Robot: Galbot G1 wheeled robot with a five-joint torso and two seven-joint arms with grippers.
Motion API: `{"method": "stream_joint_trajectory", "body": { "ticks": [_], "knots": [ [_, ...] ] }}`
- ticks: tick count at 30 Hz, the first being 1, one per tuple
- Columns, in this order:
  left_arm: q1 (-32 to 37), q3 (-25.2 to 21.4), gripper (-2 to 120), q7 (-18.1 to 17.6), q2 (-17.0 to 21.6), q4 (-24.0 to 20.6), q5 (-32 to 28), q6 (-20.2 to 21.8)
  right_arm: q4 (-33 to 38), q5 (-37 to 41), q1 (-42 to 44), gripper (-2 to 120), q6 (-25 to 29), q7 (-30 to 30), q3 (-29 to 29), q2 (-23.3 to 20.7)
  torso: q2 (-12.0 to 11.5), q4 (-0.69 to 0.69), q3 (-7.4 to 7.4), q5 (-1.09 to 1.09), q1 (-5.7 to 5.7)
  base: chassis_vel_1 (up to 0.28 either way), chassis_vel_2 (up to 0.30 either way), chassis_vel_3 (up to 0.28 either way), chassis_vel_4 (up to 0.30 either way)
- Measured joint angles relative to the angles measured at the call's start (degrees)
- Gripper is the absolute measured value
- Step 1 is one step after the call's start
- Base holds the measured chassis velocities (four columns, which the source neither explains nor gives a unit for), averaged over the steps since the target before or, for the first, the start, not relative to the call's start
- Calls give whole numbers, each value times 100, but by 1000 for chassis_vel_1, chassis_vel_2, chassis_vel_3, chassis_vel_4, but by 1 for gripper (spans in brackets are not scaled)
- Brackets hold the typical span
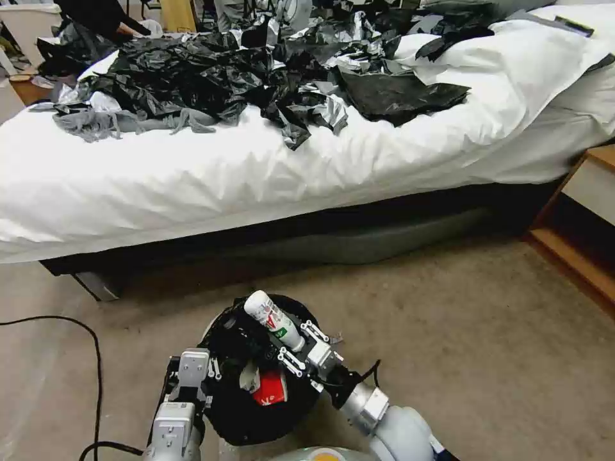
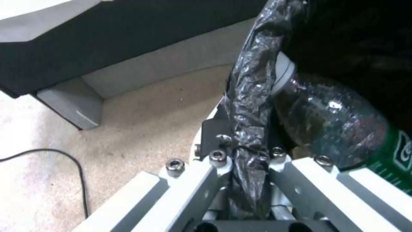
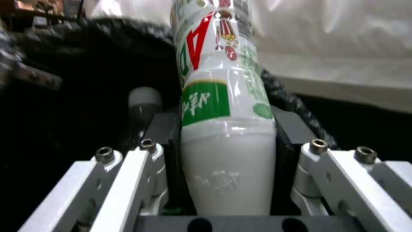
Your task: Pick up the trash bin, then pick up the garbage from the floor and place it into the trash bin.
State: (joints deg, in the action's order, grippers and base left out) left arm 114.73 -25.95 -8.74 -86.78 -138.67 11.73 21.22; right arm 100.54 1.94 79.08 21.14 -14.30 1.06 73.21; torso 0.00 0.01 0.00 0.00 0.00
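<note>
White-bodied bottle (image 3: 225, 135) with green-and-red label between right gripper (image 1: 296, 349) pads, jaws opening around its lower body, upper end projecting up and away beyond the fingertips, over the bin mouth. Trash bin (image 1: 256, 410) on the carpet, just below those jaws; black liner (image 2: 251, 106) at the rim pinched tight in left gripper (image 2: 245, 154). Inside, beside left jaws: clear bottle (image 2: 339, 129) with green label. Red-and-white packet (image 1: 269, 387) lying in liner.
</note>
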Motion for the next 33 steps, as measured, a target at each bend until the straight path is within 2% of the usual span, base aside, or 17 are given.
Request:
{"method": "stream_joint_trajectory", "body": {
  "ticks": [4,7,9,11,12,14,17,19,33],
  "knots": [
    [-1,53,0,9,-10,-4,35,0,-111,-16,-28,43,-147,15,-5,43,0,0,0,0,0,0,0,0,0],
    [-2,84,0,34,-18,-8,55,-2,-112,-45,0,59,-186,26,7,68,0,-1,0,0,0,0,0,0,0],
    [-2,84,0,34,-18,-8,55,-2,-112,-45,0,59,-186,26,7,68,0,-1,0,0,0,0,0,0,0],
    [-2,92,0,32,-19,-11,62,-2,-75,-77,29,73,-194,28,28,62,0,-1,0,0,0,0,0,0,0],
    [-2,92,0,32,-19,-11,62,-2,-75,-77,29,73,-194,28,28,62,0,-1,0,0,0,0,0,0,0],
    [-1,94,0,33,-17,-21,66,-2,-39,-90,43,83,-194,29,34,43,0,-1,0,0,0,0,0,0,0],
    [0,102,0,36,-15,-33,66,-2,-14,-96,55,90,-195,28,38,32,0,-1,1,0,0,0,0,0,0],
    [0,112,0,37,-13,-40,69,-2,16,-102,73,99,-195,28,37,14,0,-1,1,0,0,0,0,0,0],
    [-24,115,0,37,-2,-43,102,10,338,-101,90,100,-173,50,5,-68,0,-1,0,1,0,0,0,0,0]
  ]
}}
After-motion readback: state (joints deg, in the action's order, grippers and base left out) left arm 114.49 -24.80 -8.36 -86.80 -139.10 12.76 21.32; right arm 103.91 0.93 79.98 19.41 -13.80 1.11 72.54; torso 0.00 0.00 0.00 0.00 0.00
